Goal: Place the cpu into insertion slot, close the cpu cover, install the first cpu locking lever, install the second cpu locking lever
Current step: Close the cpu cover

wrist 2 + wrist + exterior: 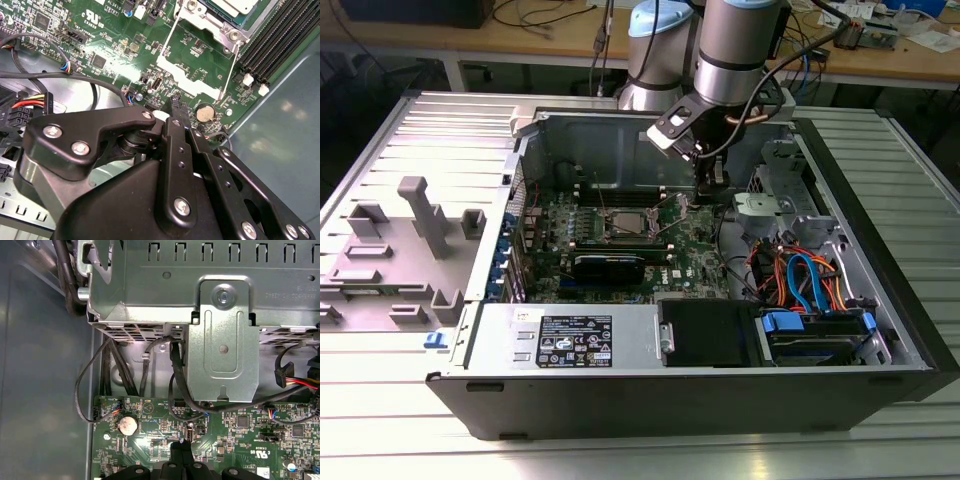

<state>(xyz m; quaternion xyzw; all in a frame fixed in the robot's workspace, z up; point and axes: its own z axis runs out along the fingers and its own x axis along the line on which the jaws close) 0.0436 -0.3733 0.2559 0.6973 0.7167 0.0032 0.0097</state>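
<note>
The green motherboard [670, 250] lies in an open computer case. The insertion slot [625, 222] sits at its middle, a square socket with a silvery rim. In the second wrist view the cpu [239, 4] lies in it, with the cpu cover [207, 22] open beside it. The cover's two thin side arms reach out from the socket toward the gripper. My gripper [712, 192] [175, 106] [181, 447] hangs just above the board, to the exterior view's right of the socket. Its black fingers are shut together and hold nothing.
A coin cell battery [204, 113] [127, 425] lies close to the fingertips. Black memory slots [280, 40] run beside the socket. A metal drive cage [222, 340] with loose cables stands past the board's edge. A power supply [570, 340] and a blue drive caddy [800, 325] fill the case's front.
</note>
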